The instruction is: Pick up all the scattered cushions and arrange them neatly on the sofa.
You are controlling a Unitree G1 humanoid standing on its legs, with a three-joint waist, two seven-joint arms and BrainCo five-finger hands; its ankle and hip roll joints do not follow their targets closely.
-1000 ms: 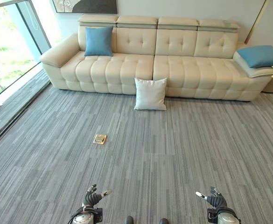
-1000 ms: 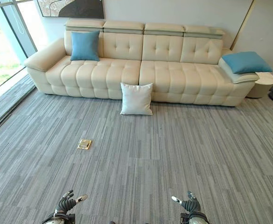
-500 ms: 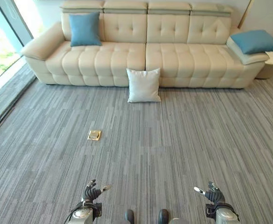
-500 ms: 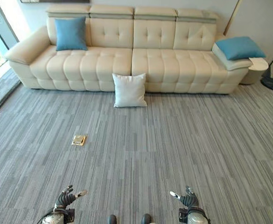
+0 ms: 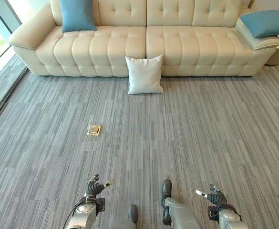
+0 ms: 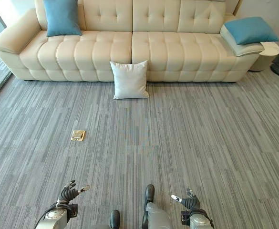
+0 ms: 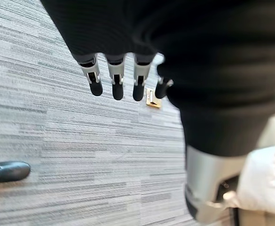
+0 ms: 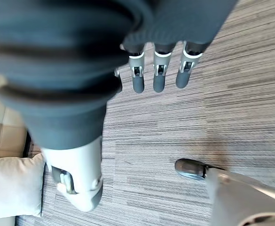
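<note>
Both hands hang low with relaxed, spread fingers, holding nothing: left hand [image 5: 94, 187], right hand [image 5: 215, 197]. Ahead of the left hand lies a brass floor plate [image 5: 94, 130]. Well beyond both hands, straight ahead between them and slightly nearer the left, a white cushion [image 5: 144, 75] stands on the carpet, leaning against the cream sofa [image 5: 191, 50]. Two blue cushions [image 5: 77, 14] are already on it.
</note>
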